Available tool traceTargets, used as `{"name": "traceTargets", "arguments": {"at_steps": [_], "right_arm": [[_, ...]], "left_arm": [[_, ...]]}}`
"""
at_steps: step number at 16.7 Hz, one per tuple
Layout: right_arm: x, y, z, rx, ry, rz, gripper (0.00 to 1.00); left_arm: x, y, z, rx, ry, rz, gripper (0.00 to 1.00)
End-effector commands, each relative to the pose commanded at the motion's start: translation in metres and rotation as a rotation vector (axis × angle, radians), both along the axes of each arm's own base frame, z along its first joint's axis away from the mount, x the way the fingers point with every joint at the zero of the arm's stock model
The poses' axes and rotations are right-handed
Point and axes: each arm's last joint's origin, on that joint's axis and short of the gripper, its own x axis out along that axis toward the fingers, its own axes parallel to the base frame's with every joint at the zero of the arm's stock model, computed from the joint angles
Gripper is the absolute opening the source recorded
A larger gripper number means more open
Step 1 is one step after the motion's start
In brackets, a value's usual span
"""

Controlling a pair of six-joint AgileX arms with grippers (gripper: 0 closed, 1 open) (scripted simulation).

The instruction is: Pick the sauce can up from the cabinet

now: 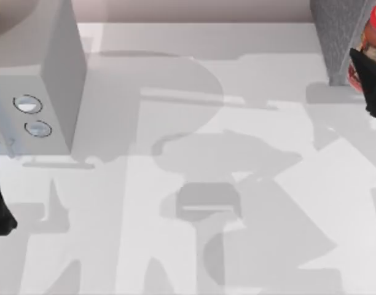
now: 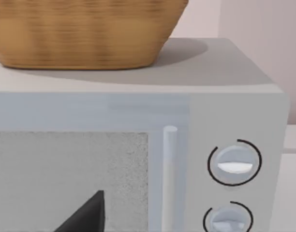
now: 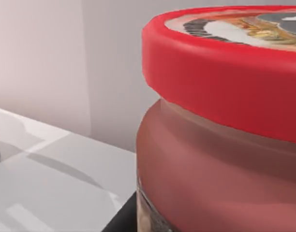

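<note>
The right end effector point(image 1: 373, 83) sits at the far right edge of the top view, its dark fingers point(image 1: 367, 80) wrapped against the side of the sauce can point(image 1: 373, 37). In the right wrist view the can point(image 3: 225, 145) looms very close, red lid above and reddish body below, with a sliver of dark finger point(image 3: 123, 220) at its base. The contact looks like a grip, though how firmly the jaws bear on the can cannot be told from these pictures. The can stands just beside the dark speckled cabinet point(image 1: 338, 31), at the far right corner of the tabletop point(image 1: 194, 246).

By the look of it, the reach is done and the grasp is made or nearly made. What is left is the lift clear of the cabinet, and whether the can has left its support yet cannot be told.

The left end effector point(image 1: 0, 209) is parked at the left edge of the top view, in front of the microwave point(image 1: 40, 86); its finger tip point(image 2: 87, 215) shows dark against the microwave door point(image 2: 70, 179) (whether its fingers are apart or together cannot be told). A woven basket point(image 2: 80, 34) sits on top of the microwave.

The tabletop is pale grey and smooth, crossed by soft shadows of the arms. Behind it runs a plain, pale wall point(image 3: 41, 58).
</note>
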Motion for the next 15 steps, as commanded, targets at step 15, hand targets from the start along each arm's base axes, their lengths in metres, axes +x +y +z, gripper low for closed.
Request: {"name": "traceTargets", "arguments": {"at_steps": [15], "right_arm": [[0.058, -0.003, -0.099, 0.004, 0.002, 0.195, 0.00]], "left_arm": [[0.000, 0.000, 0.000, 0.000, 0.000, 0.000, 1.00]]}}
